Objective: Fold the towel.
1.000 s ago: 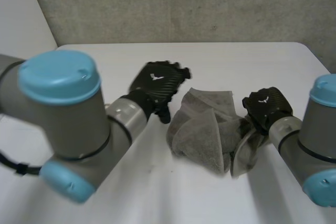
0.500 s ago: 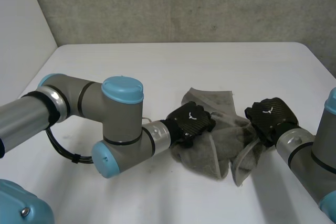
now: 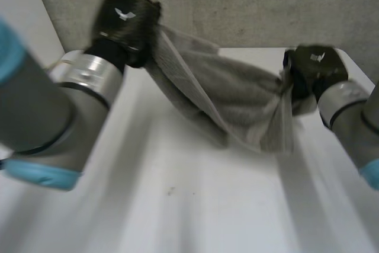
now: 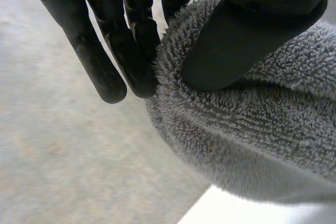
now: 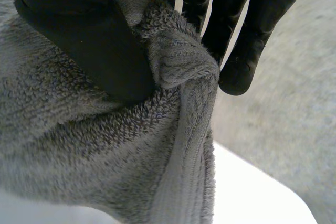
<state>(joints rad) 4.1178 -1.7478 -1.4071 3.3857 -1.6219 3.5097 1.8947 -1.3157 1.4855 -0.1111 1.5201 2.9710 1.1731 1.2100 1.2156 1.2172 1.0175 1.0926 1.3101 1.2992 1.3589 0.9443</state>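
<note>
I see the towel (image 3: 237,102) off the table (image 3: 177,205), stretched in the air between the two hands. It is grey terry cloth, thick and soft, with small loops that look rough in the wrist views, and along one border there is a flatter woven band. The left hand (image 3: 125,25) is raised at the far left and pinches one end: its thumb (image 4: 252,35) presses the rolled edge against the fingers (image 4: 131,51), which are almost straight. The right hand (image 3: 314,66) is lower, over the far right part of the table, and pinches the other end in the same way, the thumb (image 5: 89,40) pushing a bunched fold against the fingers (image 5: 247,40). The long axis of the towel goes from the left hand down and across to the right hand. The cloth is not flat; it sags into a deep fold near the right hand, and I cannot tell if the lowest part touches the white, smooth table.
</note>
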